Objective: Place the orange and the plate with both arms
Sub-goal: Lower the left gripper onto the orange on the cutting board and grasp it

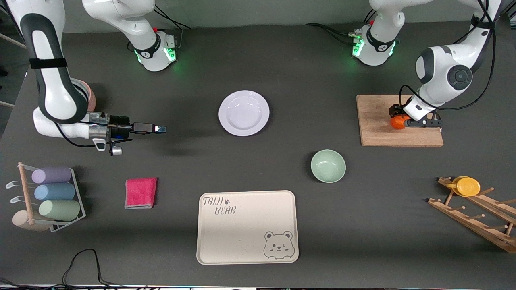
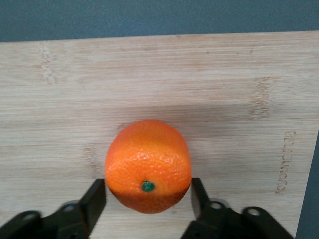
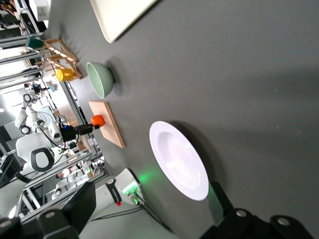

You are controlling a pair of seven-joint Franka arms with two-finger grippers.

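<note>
The orange sits on a wooden cutting board at the left arm's end of the table. My left gripper is down on the board. In the left wrist view its two black fingers are on both sides of the orange, but it is still wide open and only starting to close. The white plate lies bare mid-table. My right gripper hovers level over the table at the right arm's end, pointing toward the plate. It is open with nothing between its fingers.
A pale green bowl stands nearer the front camera than the plate. Nearer still lies the beige bear tray. A pink cloth and a wire rack of cups are at the right arm's end. A wooden rack holds a yellow cup.
</note>
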